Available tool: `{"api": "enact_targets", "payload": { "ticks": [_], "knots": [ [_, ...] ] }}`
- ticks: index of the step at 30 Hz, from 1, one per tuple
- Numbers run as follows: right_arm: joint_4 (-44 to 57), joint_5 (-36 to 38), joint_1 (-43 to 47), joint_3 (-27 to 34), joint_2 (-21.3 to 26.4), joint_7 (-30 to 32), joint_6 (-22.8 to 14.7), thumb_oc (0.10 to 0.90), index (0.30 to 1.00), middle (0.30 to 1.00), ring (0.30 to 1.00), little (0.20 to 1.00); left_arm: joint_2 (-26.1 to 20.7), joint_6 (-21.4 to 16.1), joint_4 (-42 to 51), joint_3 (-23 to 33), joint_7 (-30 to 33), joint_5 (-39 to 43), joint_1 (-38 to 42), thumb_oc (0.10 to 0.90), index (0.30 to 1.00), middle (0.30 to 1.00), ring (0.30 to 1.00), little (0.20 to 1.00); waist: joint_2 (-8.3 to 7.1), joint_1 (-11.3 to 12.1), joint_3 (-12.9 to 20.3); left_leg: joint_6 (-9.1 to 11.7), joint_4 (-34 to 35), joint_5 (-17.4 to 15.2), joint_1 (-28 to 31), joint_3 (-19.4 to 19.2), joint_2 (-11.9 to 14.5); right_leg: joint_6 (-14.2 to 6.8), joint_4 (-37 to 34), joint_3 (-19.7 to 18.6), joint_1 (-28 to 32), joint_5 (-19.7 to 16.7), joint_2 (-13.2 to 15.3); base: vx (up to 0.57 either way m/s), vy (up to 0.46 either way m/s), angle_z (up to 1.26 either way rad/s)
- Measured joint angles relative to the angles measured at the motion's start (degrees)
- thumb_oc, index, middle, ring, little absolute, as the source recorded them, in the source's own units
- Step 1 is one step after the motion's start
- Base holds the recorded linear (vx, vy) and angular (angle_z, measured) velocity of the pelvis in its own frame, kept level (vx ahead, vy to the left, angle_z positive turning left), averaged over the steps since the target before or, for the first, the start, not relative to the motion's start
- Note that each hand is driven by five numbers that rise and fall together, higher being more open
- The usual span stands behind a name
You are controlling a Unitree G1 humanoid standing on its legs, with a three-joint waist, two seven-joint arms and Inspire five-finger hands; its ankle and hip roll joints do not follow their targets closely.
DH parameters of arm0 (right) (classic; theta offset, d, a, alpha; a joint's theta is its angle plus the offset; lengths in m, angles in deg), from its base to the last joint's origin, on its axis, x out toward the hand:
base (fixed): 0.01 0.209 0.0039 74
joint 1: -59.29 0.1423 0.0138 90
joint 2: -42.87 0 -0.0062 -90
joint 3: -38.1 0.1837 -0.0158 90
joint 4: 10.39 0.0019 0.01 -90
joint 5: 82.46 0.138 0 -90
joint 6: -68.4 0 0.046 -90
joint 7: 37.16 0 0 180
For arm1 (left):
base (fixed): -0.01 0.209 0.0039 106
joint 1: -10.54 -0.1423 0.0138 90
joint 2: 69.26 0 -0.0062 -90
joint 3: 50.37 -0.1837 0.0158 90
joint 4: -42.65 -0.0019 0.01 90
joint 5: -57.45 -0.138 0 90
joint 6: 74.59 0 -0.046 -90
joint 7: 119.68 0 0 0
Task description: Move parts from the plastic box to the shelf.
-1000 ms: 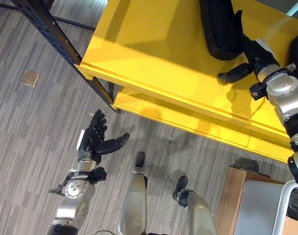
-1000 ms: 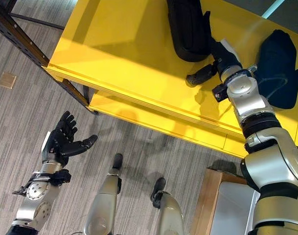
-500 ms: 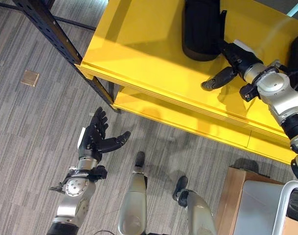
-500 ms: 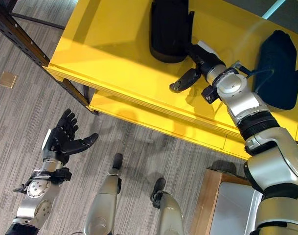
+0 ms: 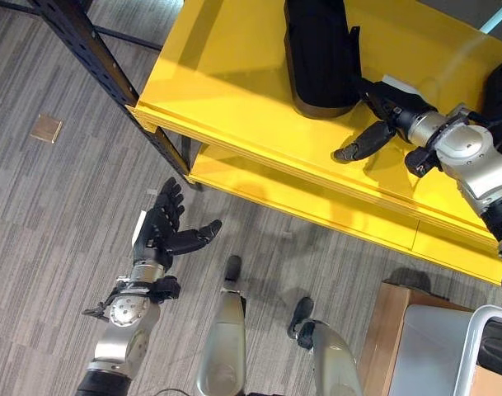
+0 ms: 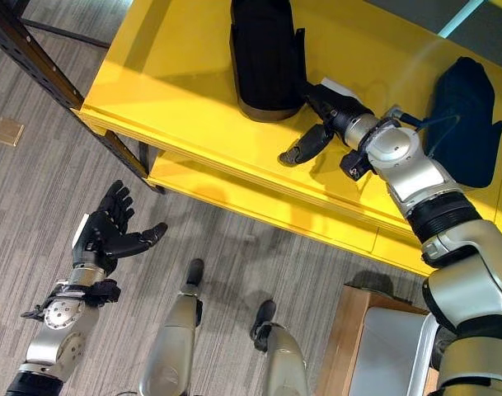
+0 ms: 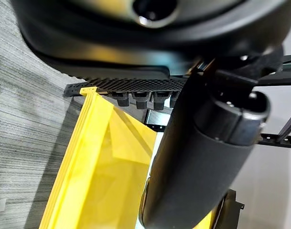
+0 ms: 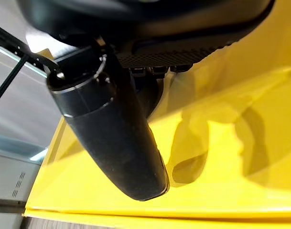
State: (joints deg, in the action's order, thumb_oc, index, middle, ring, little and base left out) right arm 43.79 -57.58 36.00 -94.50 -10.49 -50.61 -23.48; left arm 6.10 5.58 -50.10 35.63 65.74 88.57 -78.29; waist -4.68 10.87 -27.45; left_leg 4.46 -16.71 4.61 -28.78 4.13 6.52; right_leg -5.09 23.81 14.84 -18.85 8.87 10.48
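A long black moulded part point(image 5: 319, 54) lies flat on the top board of the bright yellow shelf point(image 5: 226, 74), in the upper centre of the left eye view, its lower end near the board's front edge. The right hand point(image 5: 381, 103), reaching in from the right, has its straight fingers against the part's lower right side and its thumb splayed toward the front edge; it presses the part and grips nothing. A second dark part point(image 6: 467, 120) rests at the upper right of the shelf, well apart from the first. The left hand point(image 5: 161, 235), lower left over the grey striped carpet floor point(image 5: 53, 206), is spread open and empty. Risk, as a judgement: a push along one side could swing the part's lower end past the front edge, tipping it onto the floor.
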Motion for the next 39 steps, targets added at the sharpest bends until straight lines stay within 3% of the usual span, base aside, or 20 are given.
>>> {"api": "enact_targets", "payload": {
  "ticks": [10,14,17,25,39],
  "knots": [
    [1.86,0.01,-3.1,0.81,1.0,-0.33,-1.54,0.9,1.0,1.0,1.0,1.0,-0.04,0.25,0.0,-0.03,-1.1,-0.01,0.14,0.9,1.0,1.0,1.0,1.0,-0.63,-0.62,0.01,-0.08,-0.16,0.02,0.03,-0.04,0.07,-0.05,-0.61,-0.04,0.3,-0.51,-0.15,0.0,0.0,0.0],
    [2.43,0.69,-10.63,8.93,-0.58,0.27,-3.53,0.9,1.0,1.0,1.0,1.0,-0.03,0.76,0.0,0.0,-1.08,-0.03,-0.31,0.9,1.0,1.0,1.0,1.0,-0.7,-1.11,0.03,-0.16,-0.22,0.01,0.33,-0.36,0.23,0.03,-0.67,-0.33,0.45,-0.68,-0.21,-0.01,-0.003,-0.04],
    [2.24,3.37,-14.68,14.57,-4.3,2.46,-3.72,0.9,1.0,1.0,1.0,1.0,-0.03,0.84,-0.01,0.05,-0.71,-0.02,-0.22,0.9,1.0,1.0,1.0,1.0,-1.02,-1.49,0.15,-0.19,-0.22,-0.03,0.56,-0.57,0.35,0.11,-1.06,-0.54,0.54,-0.74,-0.26,-0.02,0.005,-0.05],
    [3.96,6.91,-15.14,16.02,-6.33,5.65,-1.78,0.9,1.0,1.0,1.0,1.0,-0.05,1.16,0.0,0.31,0.57,-0.02,-0.74,0.9,1.0,1.0,1.0,1.0,-1.28,-2.25,0.15,-0.45,-0.24,-0.22,0.51,-1.1,0.43,-0.1,-1.82,-1.18,0.52,-1.29,-0.37,-0.01,-0.003,-0.03],
    [5.98,11.43,-17.33,18.81,-10.91,11.17,-1.75,0.9,1.0,1.0,1.0,1.0,-0.12,1.24,0.01,0.37,2.74,-0.04,-0.77,0.9,1.0,1.0,1.0,1.0,-1.84,-2.8,0.02,-0.73,-0.32,-0.46,0.4,-1.71,0.88,-0.07,-2.99,-1.8,0.53,-2.21,-0.84,-0.01,-0.002,-0.03]
  ]
}}
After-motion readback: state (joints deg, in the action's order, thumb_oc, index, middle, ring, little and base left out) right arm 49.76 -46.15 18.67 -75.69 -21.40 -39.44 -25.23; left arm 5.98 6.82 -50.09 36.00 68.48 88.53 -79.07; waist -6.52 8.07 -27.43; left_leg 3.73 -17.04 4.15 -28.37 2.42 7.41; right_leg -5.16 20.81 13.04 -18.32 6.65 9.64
